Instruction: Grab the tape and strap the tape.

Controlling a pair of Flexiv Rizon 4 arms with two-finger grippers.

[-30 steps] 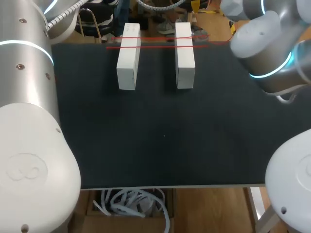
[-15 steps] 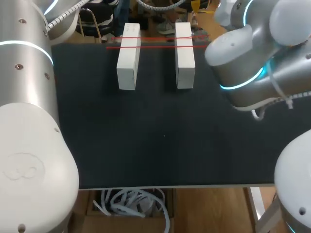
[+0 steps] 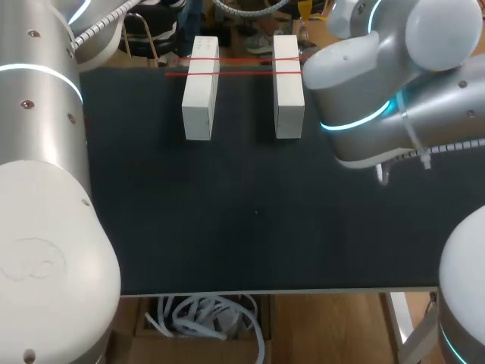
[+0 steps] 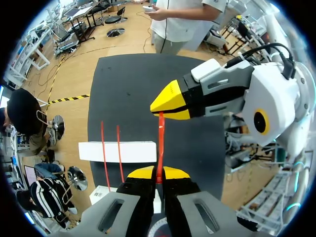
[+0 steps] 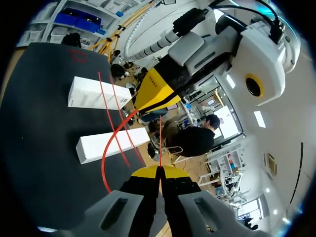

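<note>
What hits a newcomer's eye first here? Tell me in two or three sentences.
The left hand and right hand, yellow tips facing each other, are both shut on one red tape hanging between them. Two white blocks lie side by side at the far end of the black table, with two red strands across both. In the head view the right arm looms over the table's right side.

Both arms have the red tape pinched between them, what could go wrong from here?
1. The tape hangs slack between the left end effector and right end effector; pulling apart might make it slip out or snap.
2. Its slack tail curves down toward the white blocks and could snag the two strands across them.
</note>
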